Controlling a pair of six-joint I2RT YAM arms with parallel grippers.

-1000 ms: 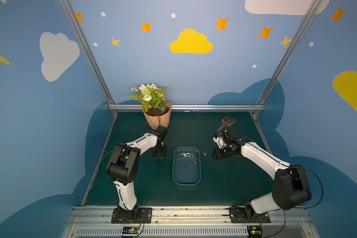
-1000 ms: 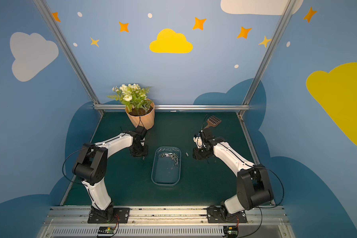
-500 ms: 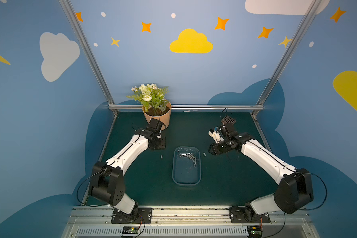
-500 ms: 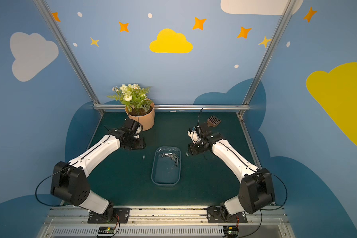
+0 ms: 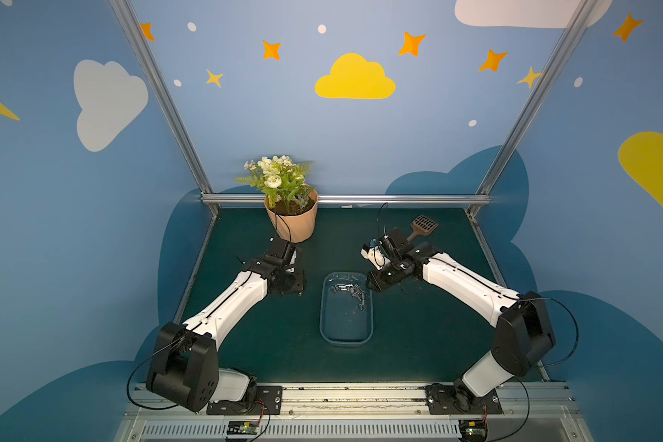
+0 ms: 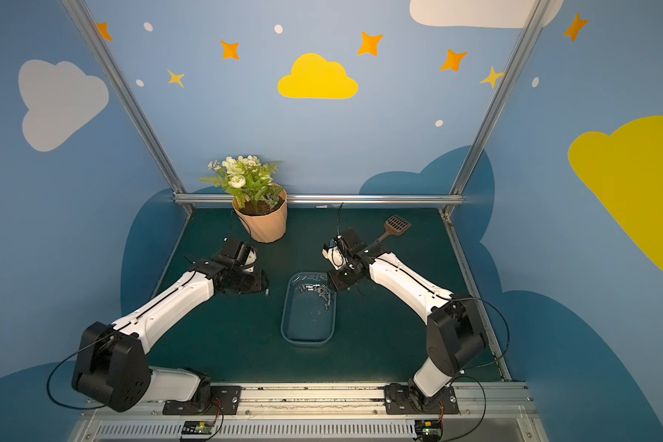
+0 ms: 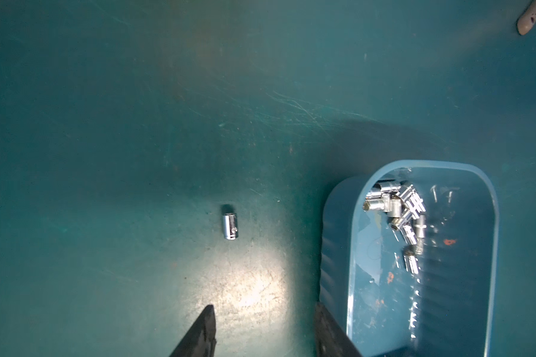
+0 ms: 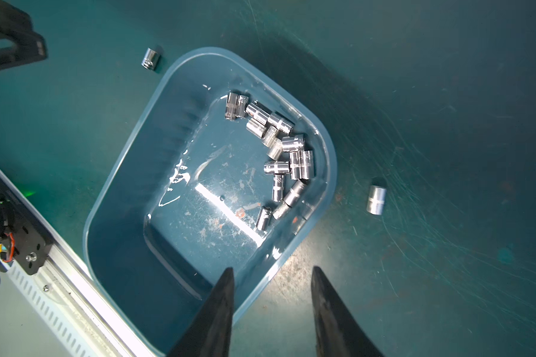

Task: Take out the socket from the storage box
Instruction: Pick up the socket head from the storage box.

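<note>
Right gripper (image 8: 271, 309): jaws part-spread, empty, over storage box (image 8: 174, 123) rim. Sockets (image 8: 291, 154) heaped just ahead, inside box, against wall. Best bet: outlying socket (image 8: 264, 218) nearest gripper; straddle its sides, stay clear of wall. Left gripper (image 7: 263, 330): jaws apart, empty, beside box.

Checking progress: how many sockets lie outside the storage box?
2. One socket lies on the mat beside the storage box, toward the left arm; the other socket lies on its opposite side. More could be hidden.
</note>
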